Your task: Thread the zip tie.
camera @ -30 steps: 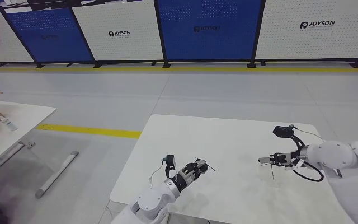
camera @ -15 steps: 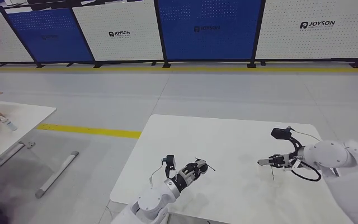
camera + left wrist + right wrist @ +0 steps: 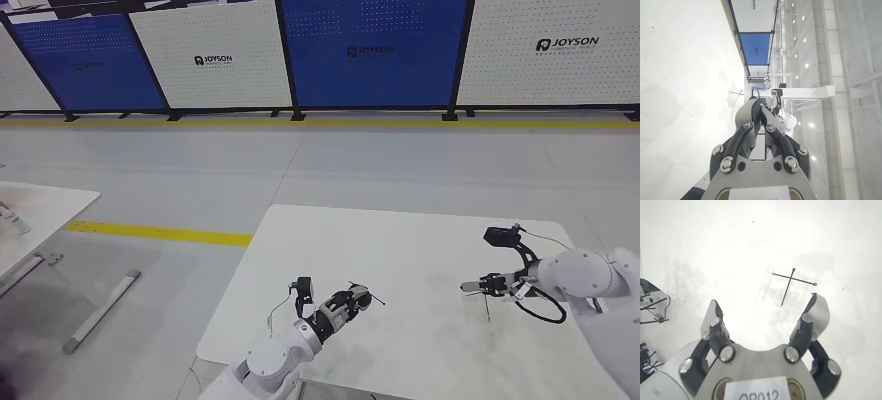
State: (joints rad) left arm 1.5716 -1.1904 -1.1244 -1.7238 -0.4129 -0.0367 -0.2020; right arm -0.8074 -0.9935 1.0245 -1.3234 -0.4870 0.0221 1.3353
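Note:
My left gripper [image 3: 358,296] [image 3: 760,106] hovers over the near left part of the white table [image 3: 400,250]. It is shut on a thin black zip tie [image 3: 758,93] that sticks out past the fingertips. Two more black zip ties [image 3: 790,283] [image 3: 487,303] lie crossed on a small clear block [image 3: 770,294] at the right side of the table. My right gripper [image 3: 764,298] [image 3: 470,288] is open just above and beside that block, with nothing between its fingers. The crossed ties [image 3: 737,94] also show far off in the left wrist view.
The table's edge runs close by the right arm, with cables and spare ties [image 3: 651,308] lying beyond it. Another white table [image 3: 40,215] stands far left. Blue and white panels [image 3: 370,50] line the back of the room.
The right arm has shifted a little to the left and slightly lower over the clear block. The left arm and its zip tie have kept still.

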